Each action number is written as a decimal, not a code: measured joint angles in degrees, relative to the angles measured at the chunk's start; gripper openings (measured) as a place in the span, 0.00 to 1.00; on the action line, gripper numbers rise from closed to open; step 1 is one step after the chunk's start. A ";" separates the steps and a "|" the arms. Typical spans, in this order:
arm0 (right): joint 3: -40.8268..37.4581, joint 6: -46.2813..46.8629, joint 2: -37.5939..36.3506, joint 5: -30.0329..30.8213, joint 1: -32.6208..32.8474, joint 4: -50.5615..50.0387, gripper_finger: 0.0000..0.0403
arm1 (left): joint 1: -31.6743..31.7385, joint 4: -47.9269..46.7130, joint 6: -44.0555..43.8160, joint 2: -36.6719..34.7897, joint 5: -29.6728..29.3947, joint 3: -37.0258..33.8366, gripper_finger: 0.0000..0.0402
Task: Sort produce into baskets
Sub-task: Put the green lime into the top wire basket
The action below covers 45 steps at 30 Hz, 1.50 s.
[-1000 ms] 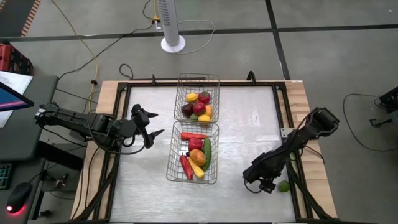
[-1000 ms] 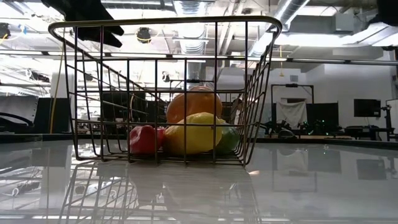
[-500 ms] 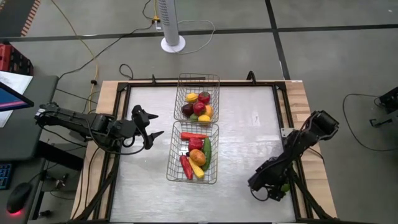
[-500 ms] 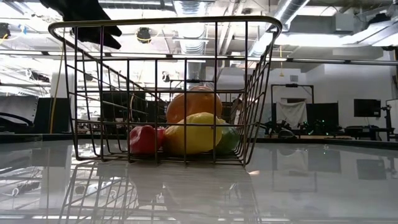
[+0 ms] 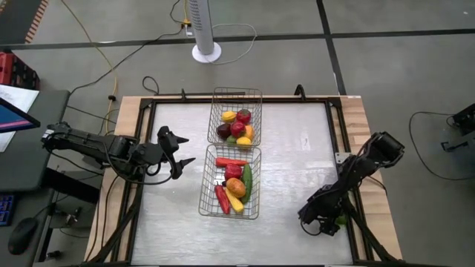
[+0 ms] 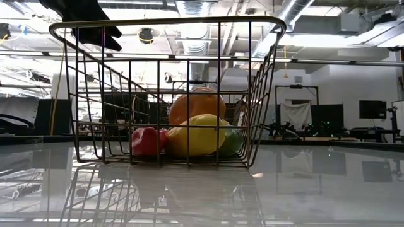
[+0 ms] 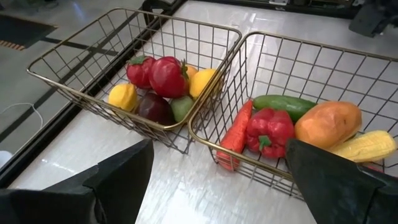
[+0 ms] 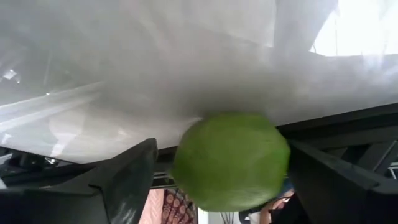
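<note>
At the tabletop's five-o'clock edge, the right tool straddles a stray lime, fingers apart to grab it; left tool waits, fingers apart.

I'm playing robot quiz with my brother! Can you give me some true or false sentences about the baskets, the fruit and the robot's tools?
1. The lime sits between the open fingers of the right tool. True.
2. The lime is already inside a basket. False: it is out at the table's right edge, far from both baskets.
3. The left tool is carrying a tomato. False: it is open with nothing in it, beside the baskets.
4. The cucumber lies in the nearer basket with the red pepper. True.
5. The farther basket has nothing in it. False: it holds a lemon and other pieces.
</note>
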 joint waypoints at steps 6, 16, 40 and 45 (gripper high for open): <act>-0.28 -1.56 0.03 0.44 -0.79 -0.37 0.78 | 0.00 -0.16 0.11 -0.02 -0.01 0.00 0.88; 2.29 -11.58 -0.64 3.63 -5.30 -10.39 0.66 | 0.00 0.43 1.33 -0.02 -0.63 0.00 0.88; 31.13 -55.87 -10.50 69.96 -38.89 15.97 0.70 | 0.00 13.72 10.78 -0.02 3.95 0.00 0.88; 31.13 -65.61 -7.85 63.58 -44.54 30.84 0.73 | 0.00 19.35 18.22 -0.06 1.40 -0.01 0.88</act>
